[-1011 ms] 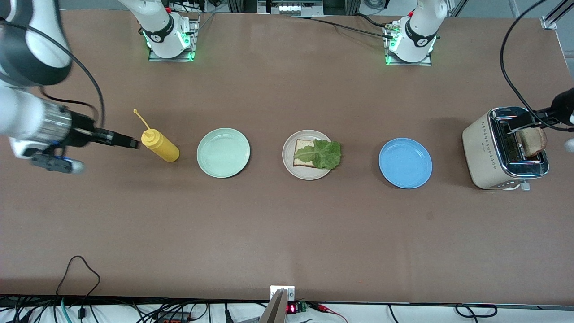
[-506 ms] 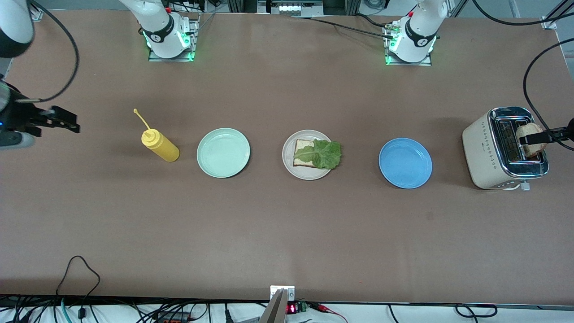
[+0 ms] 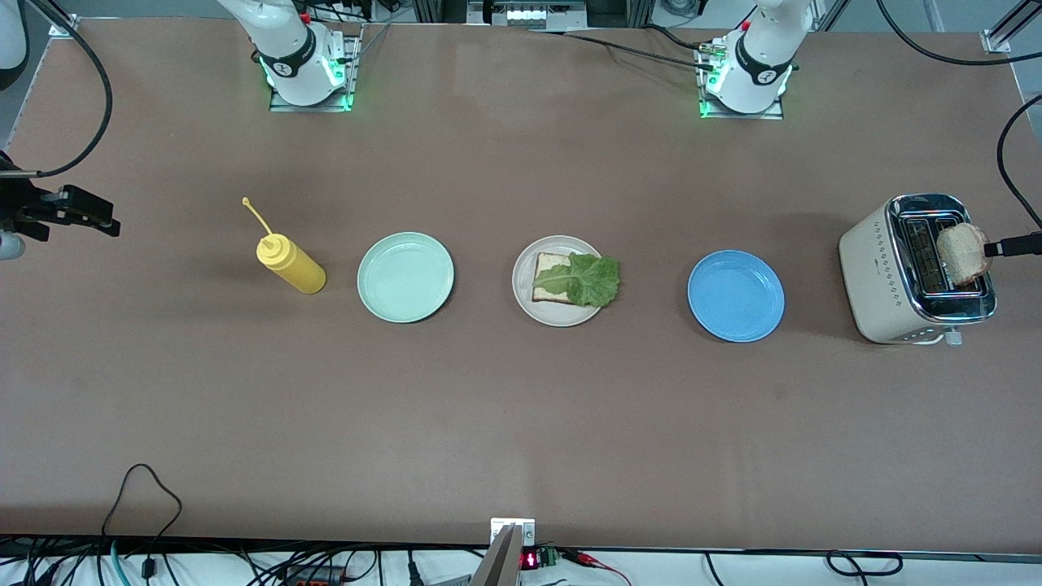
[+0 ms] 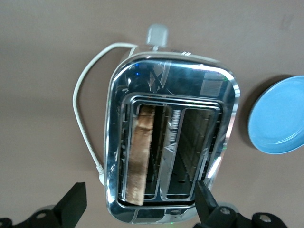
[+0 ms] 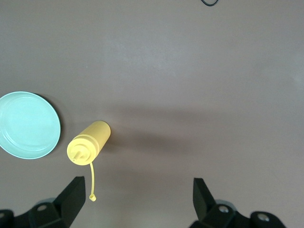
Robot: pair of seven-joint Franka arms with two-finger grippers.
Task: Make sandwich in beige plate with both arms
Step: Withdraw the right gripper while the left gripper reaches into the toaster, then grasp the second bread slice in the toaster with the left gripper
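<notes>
The beige plate [image 3: 562, 317] sits mid-table and carries one bread slice [image 3: 547, 281] with a green lettuce leaf [image 3: 590, 279] lying on it. A second bread slice [image 3: 962, 254] stands up out of one slot of the toaster [image 3: 883, 273] at the left arm's end of the table. My left gripper [image 3: 1013, 244] hangs open just off the toaster's outer side. In the left wrist view the toaster [image 4: 218, 95] and its bread slice [image 4: 140, 156] lie below the open left gripper [image 4: 138, 203]. My right gripper [image 3: 106, 220] hangs open at the right arm's end, holding nothing.
A yellow squeeze bottle [image 3: 291, 262] stands between the right gripper and a mint-green plate [image 3: 405, 277]. A blue plate [image 3: 735, 295] lies between the beige plate and the toaster. The toaster's white cord [image 4: 83, 123] loops beside it.
Both grippers have drawn outward to their table ends: the right one away from the yellow bottle, the left one off the toaster. The bread slice stays in the slot.
</notes>
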